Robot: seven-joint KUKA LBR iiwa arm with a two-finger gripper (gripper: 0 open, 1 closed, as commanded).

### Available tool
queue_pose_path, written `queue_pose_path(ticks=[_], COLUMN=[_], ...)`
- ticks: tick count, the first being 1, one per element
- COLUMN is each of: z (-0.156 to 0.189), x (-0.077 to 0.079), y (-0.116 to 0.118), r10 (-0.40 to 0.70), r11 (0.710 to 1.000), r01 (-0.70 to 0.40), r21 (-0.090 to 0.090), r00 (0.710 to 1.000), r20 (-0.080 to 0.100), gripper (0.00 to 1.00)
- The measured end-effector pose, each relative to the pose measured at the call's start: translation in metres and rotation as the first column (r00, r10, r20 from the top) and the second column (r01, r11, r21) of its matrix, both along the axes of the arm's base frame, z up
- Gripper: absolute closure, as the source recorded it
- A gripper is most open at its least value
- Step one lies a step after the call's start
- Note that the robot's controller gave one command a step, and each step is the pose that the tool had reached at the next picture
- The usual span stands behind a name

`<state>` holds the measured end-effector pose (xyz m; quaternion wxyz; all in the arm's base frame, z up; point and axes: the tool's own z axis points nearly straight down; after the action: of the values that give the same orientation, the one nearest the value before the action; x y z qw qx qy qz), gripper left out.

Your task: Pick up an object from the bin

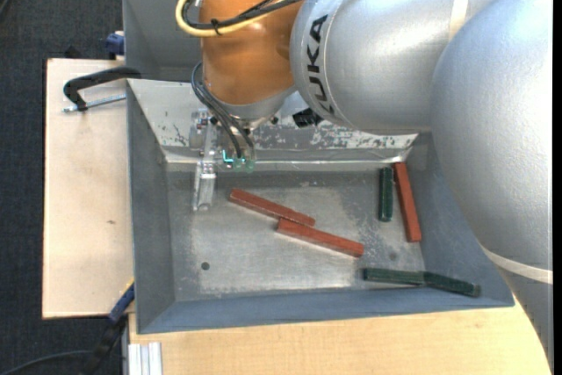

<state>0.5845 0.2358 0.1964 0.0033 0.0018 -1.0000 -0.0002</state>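
Nearest, along the front wall of the grey bin (149, 224) at the right, lie two short dark green sticks end to end. Mid-floor, two sticks lie end to end on a slant: the lower red stick (320, 238) and the upper red stick (270, 207). By the right wall a short green stick (385, 193) lies beside an orange-red stick (407, 202). Farthest back, at the left, the gripper (205, 189) hangs low just left of the upper red stick's end — open or closed, I cannot tell.

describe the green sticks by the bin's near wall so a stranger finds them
In the grey bin, go to the near right corner. Two dark green sticks lie end to end along the near wall's foot. Unlike the green stick beside a red stick farther back, they lie crosswise.
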Motion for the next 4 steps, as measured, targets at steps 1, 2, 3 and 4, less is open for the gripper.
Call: queue_pose_path(ticks=[1, 2, 3, 4], z=[-0.111, -0.038, -0.117, -0.114], x=[0.000, 0.006, -0.031, 0.005], y=[-0.019, -0.031, -0.064, -0.175], r10=[0.007, -0.117, -0.271, -0.260], r11=[1.000, 0.993, 0.962, 0.966], r01=[-0.007, 0.117, 0.271, 0.260], r21=[-0.002, 0.005, -0.003, -0.002], r00=[1.000, 0.993, 0.962, 0.966], r20=[0.000, 0.017, 0.002, 0.014], gripper=[0.00, 0.00, 0.00, 0.00])
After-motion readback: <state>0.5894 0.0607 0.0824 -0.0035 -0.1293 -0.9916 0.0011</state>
